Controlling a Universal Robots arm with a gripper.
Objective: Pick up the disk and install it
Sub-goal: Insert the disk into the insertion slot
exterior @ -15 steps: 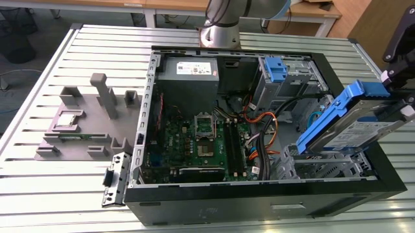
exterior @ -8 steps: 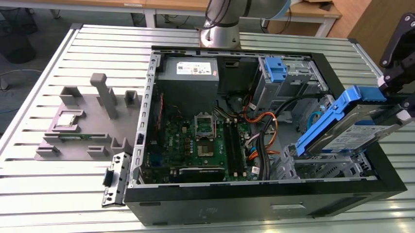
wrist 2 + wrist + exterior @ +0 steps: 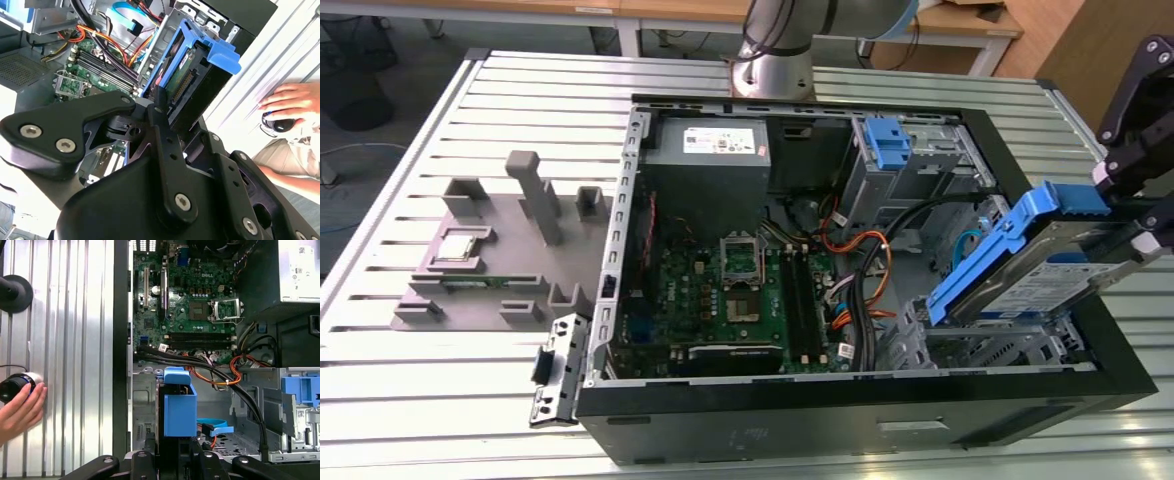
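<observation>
The disk [image 3: 1047,275], a silver drive with a white-and-blue label in a blue carrier, hangs tilted at the exterior view's right. It is over the metal drive cage [image 3: 987,345] in the open computer case [image 3: 854,400]. My gripper [image 3: 1131,222] is shut on the disk's upper end. In the second wrist view the black fingers [image 3: 159,112] clamp the disk [image 3: 187,75] at its connector end. The first wrist view shows the carrier [image 3: 179,407] edge-on, just ahead of the gripper [image 3: 172,452] and above the cage floor.
Inside the case are the motherboard [image 3: 734,290], a grey power supply [image 3: 707,150], orange and black cables [image 3: 867,250] and a bare blue bracket [image 3: 887,140]. A grey fixture [image 3: 494,250] stands at the exterior view's left. A person's hand [image 3: 20,410] holds a black object at the first wrist view's left.
</observation>
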